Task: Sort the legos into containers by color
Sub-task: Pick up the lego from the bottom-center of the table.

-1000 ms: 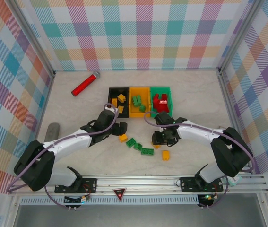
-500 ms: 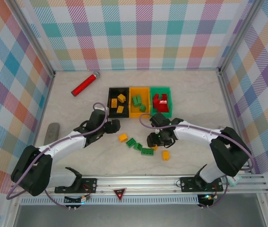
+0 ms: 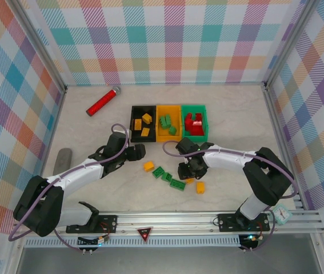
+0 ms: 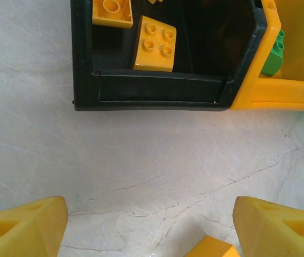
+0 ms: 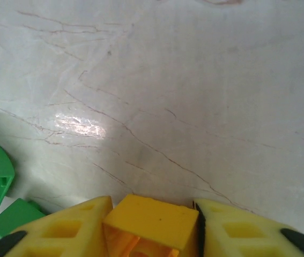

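Nearest the arm bases, a loose yellow brick (image 3: 200, 186) is lying on the table (image 3: 236, 125), at about five o'clock from the right gripper (image 5: 152, 203), while a run of green bricks (image 3: 167, 176) is trailing off toward that gripper's nine o'clock. The right gripper is sitting low among them, its jaws clamping a yellow-orange brick (image 5: 154, 222) (the wrist view is showing it wedged between both fingers, right at their tips). Slightly farther out, at ten o'clock, the left gripper (image 4: 149, 219) is hovering with its jaws spread wide and nothing between them, a second yellow brick (image 3: 148, 166) lying just at its five o'clock. Beyond it, at twelve o'clock, the black bin (image 4: 157, 88) is holding yellow bricks, the orange-yellow bin (image 4: 280, 93) beside it is holding green ones, and the green bin (image 3: 195, 137) is holding red ones. Farthest off, at eleven o'clock, a red cylinder (image 3: 103, 101) is lying apart. The grip looks shallow, so the brick could be slipping out on the lift. The green bricks just beside the fingers could be getting nudged. Bin colours are not matching their contents, inviting a drop into the orange-yellow bin, and the left arm is standing in the path toward the black bin.
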`<state>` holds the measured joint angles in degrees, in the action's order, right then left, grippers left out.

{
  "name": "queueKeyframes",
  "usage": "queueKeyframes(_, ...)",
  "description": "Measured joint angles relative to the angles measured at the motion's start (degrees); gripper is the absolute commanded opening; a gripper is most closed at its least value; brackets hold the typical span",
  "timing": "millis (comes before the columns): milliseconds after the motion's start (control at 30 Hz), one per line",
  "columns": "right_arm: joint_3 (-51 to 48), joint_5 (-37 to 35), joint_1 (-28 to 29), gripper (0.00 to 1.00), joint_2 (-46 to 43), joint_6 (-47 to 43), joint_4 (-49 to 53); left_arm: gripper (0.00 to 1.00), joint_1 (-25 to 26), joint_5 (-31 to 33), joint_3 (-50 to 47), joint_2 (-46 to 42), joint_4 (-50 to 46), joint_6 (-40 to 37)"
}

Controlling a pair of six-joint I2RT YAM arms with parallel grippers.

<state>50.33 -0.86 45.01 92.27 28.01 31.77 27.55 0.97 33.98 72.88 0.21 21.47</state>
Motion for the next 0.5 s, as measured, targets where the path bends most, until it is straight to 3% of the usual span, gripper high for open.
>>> queueKeyframes(167, 0.81, -0.04, 0.00, 0.15, -0.15, 0.11, 0.74, 0.80, -0.02, 0.15, 0.00, 0.00, -0.02, 0.02)
queueKeyframes(333, 2.56, -0.20, 0.00, 0.15, 0.31, -0.26, 1.05, 0.80, -0.85, 1.03, 0.02, 0.55, -0.20, 0.55)
queueKeyframes(500, 12.72, -0.17, 0.00, 0.16, 4.26, -1.92, 1.73, 0.80, -3.48, 0.02, 0.00, 1.29, -0.17, 1.92)
